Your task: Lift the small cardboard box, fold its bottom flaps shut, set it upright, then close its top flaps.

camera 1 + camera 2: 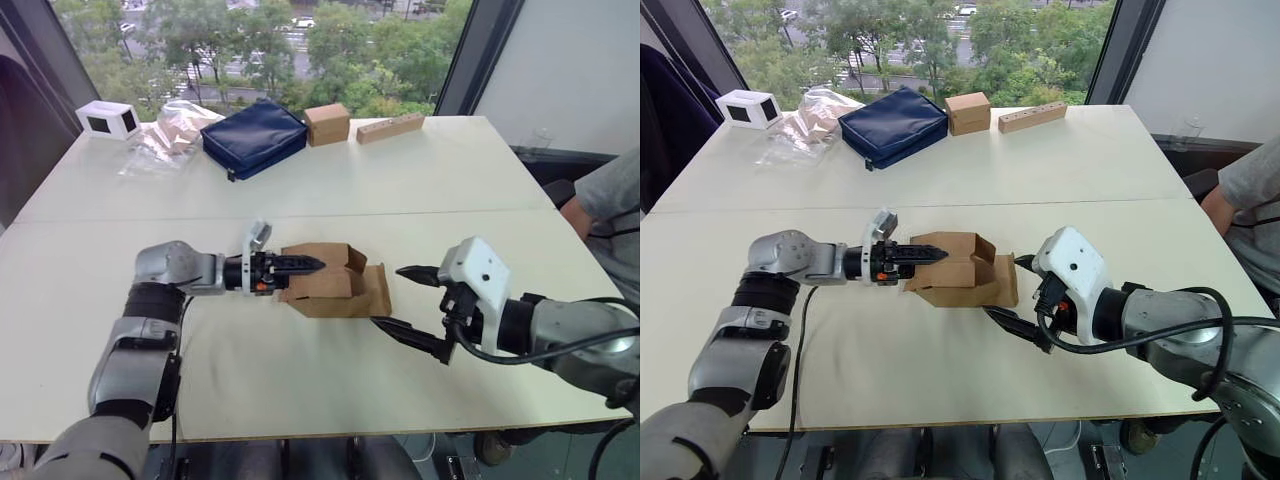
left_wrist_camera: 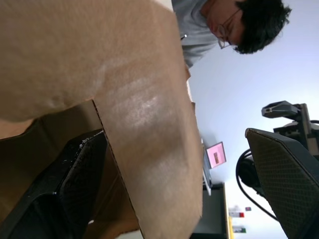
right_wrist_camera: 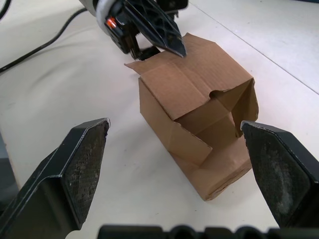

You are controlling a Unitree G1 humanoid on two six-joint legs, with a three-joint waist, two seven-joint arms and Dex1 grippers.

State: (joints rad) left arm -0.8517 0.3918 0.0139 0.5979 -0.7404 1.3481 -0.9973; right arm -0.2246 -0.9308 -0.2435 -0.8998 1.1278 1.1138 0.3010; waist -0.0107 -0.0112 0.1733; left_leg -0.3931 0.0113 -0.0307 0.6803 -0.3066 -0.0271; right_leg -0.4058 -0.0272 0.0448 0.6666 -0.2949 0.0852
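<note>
The small cardboard box point(image 1: 325, 283) lies on its side in the middle of the white table point(image 1: 300, 400). The flaps point(image 3: 219, 164) at the end facing my right gripper hang open, showing the hollow inside. My left gripper point(image 1: 305, 266) is at the box's other end, open, with one finger point(image 2: 75, 179) inside the box, the other finger point(image 2: 284, 174) outside, and a cardboard wall point(image 2: 144, 124) between them. I cannot tell whether either finger presses on it. My right gripper point(image 1: 386, 296) hovers just off the open end, fingers point(image 3: 75, 169) spread wide, holding nothing.
Along the far edge stand a white box point(image 1: 108, 119), a plastic bag of wooden pieces point(image 1: 165, 135), a navy pouch point(image 1: 253, 137), a smaller cardboard cube point(image 1: 327, 124) and a long tan block point(image 1: 390, 127). A person point(image 1: 610, 200) sits at the table's right side.
</note>
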